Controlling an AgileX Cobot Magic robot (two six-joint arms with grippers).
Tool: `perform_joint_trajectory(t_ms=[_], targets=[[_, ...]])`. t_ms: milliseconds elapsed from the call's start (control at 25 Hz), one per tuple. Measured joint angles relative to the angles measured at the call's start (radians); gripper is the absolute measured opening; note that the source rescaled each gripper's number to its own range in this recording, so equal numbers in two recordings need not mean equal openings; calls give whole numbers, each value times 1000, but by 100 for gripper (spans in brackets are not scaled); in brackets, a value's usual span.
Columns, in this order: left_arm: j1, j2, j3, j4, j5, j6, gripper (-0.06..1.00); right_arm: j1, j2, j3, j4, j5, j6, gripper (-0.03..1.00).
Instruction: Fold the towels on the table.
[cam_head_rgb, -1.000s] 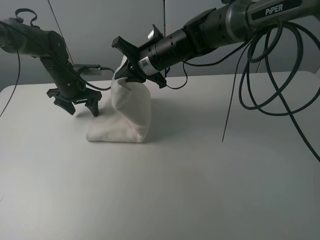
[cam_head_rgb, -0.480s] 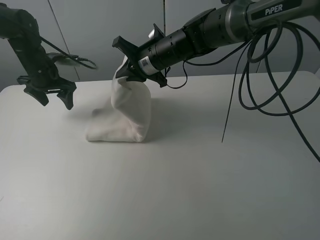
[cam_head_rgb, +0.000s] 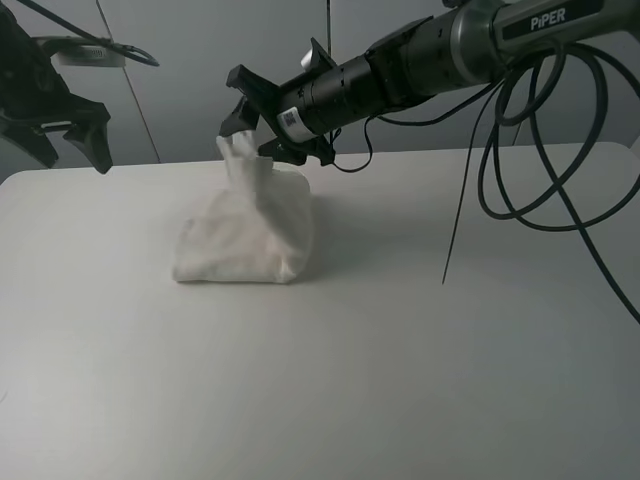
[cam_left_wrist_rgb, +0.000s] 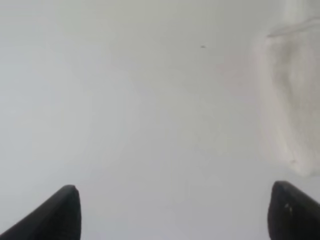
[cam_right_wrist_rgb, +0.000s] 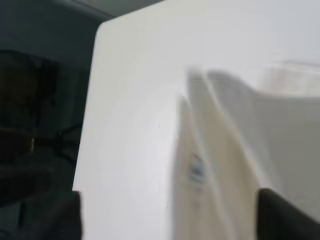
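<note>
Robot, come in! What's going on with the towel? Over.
Left gripper open, raised clear. Right gripper open above towel. Towel bunched on table. Nothing blocking.

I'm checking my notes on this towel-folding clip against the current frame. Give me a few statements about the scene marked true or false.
1. The towel lies flat and spread out on the table. False: it sits in a bunched heap with a peak sticking up.
2. The right gripper has its jaws apart at the towel's peak. True.
3. The left gripper is gripping the towel. False: it is open, raised and well clear of it.
4. A label shows on the towel in the right wrist view. True.
</note>
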Motion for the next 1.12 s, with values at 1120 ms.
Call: perform_joint_trajectory(t_ms=[1120], targets=[[0,-710,405,153,-30,-138,98,-36,-380,0,-941,207,133,100]])
